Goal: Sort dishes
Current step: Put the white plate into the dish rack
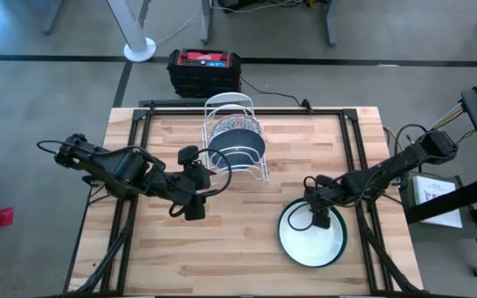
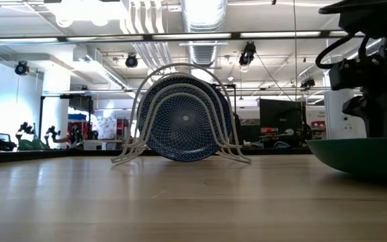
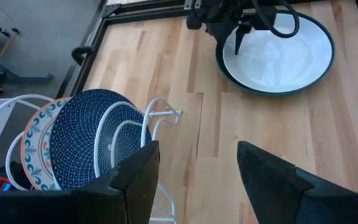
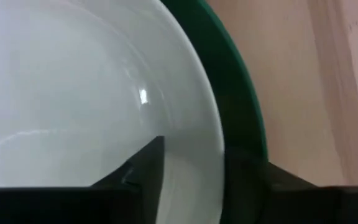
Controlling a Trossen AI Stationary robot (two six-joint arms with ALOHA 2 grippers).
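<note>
White wire rack [image 1: 237, 136] serves as landmark. 2 dishes stand on edge in it, faces toward the table front: blue dish [image 1: 237, 147] foremost, floral dish [image 1: 232, 126] behind. White dish [image 1: 311, 234] lies flat, nested in green dish [image 3: 328, 59], front-right of the rack near the table's right edge. Right gripper [image 1: 316, 217] straddles the white rim, narrow gap, closure not confirmed. Left gripper [image 1: 194, 199] hovers front-left of the rack, wide, empty; bare table around it.

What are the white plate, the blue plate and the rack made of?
The white plate looks like glazed ceramic: it is glossy, with light glints. The blue plate seems ceramic too, smooth with a printed net pattern, though melamine is possible. The rack looks like thin bent metal wire with a white coating.
</note>
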